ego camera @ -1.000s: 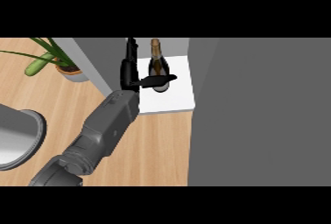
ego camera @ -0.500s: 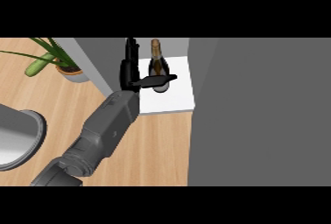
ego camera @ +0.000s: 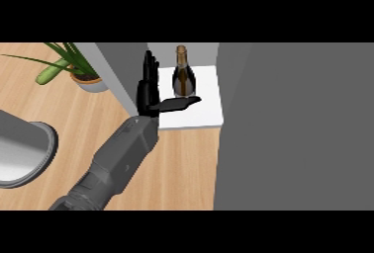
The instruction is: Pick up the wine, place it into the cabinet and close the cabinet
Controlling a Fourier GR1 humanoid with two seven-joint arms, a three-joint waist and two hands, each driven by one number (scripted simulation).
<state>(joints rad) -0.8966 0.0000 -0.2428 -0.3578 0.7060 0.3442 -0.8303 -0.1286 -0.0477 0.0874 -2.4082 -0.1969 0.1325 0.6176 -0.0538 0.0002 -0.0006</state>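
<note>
The wine bottle [ego camera: 183, 74] stands upright on the white cabinet shelf [ego camera: 205, 106], so placing looks done. The left hand [ego camera: 151, 89] is just beside the bottle, fingers straight and pressed together, thumb stretched out below the bottle's base, gripping nothing. Right of the bottle, the grey cabinet door [ego camera: 292, 128] is open: closing remains.

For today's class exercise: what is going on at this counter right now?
One hand reaches into the open cabinet, fingers straight and thumb out, beside the wine bottle, which stands upright on the white shelf. The hand is not curled round the bottle. The cabinet is not yet closed. A potted plant sits left of it.
</note>
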